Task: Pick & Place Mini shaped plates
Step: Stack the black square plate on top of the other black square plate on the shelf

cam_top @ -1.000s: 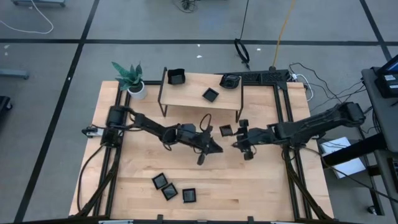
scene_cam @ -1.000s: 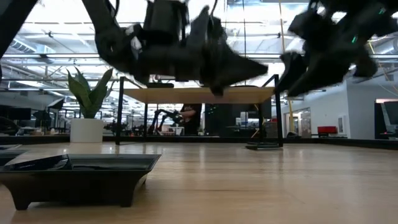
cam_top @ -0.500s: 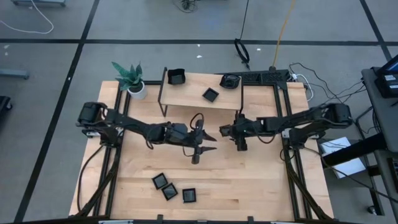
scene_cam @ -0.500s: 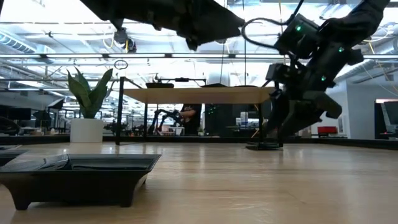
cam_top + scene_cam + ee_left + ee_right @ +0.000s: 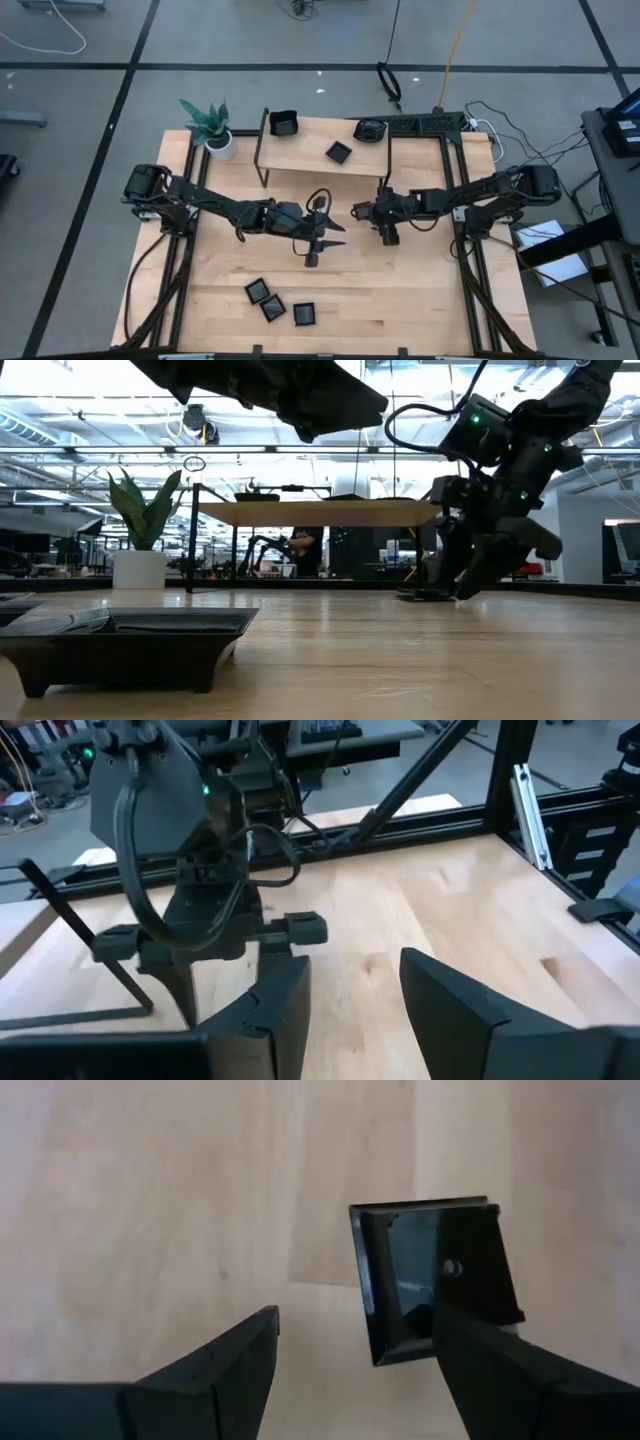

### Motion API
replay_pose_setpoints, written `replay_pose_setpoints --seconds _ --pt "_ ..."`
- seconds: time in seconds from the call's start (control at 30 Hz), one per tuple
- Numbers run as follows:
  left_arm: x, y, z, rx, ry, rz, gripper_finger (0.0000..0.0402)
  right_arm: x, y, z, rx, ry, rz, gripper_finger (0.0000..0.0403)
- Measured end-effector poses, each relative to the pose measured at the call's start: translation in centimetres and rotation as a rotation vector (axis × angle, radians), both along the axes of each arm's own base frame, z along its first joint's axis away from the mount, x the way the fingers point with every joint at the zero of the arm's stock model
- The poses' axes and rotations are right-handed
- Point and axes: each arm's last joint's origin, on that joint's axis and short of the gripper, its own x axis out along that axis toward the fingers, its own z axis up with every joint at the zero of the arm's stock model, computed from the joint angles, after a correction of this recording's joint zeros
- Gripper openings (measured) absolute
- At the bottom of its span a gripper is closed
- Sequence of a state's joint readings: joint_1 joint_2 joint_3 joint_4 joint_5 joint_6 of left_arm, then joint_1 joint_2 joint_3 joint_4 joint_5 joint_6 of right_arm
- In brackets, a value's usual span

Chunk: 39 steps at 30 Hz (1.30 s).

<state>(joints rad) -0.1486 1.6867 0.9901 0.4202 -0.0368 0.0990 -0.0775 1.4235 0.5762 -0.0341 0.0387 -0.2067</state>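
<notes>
I see a pale blond wood tabletop (image 5: 420,290) with faint streaky grain, framed by black rails, and on it glossy black mini shaped plates (image 5: 273,302), one square plate (image 5: 435,1275) showing a grey-blue sheen in its hollow. Both my arms are dark, near black, as are the left tool (image 5: 350,1005) and right tool (image 5: 350,1360). The plant (image 5: 207,120) has green leaves edged lighter, in a white pot, and the floor around is grey with dark lines.

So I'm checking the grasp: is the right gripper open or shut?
Open. The right gripper shows a clear gap between its fingers, over a square black plate lying on the table.
</notes>
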Motion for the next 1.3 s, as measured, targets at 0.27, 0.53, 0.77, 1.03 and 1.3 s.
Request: replay_pose_setpoints --seconds 0.27,0.53,0.77,1.03,1.3 --pt "0.0 0.0 -0.1 -0.001 0.007 0.001 0.0161 -0.3 1.5 0.2 0.149 0.018 0.038 0.0249" --pt "-0.1 0.0 -0.2 -0.003 0.022 0.003 0.0161 -1.3 4.6 1.0 0.198 0.041 0.120 0.0249" --pt "-0.1 0.0 -0.2 -0.017 0.029 0.008 0.0161 -1.3 5.2 2.9 -0.056 -0.107 0.089 0.0250" --pt "-0.1 0.0 -0.2 -0.020 0.029 0.009 0.0161 -0.4 3.6 1.0 0.006 -0.033 0.057 0.0286" --pt "-0.1 0.1 -0.2 -0.020 0.029 0.011 0.0161 0.0 3.7 0.3 0.049 -0.019 0.112 0.0294"
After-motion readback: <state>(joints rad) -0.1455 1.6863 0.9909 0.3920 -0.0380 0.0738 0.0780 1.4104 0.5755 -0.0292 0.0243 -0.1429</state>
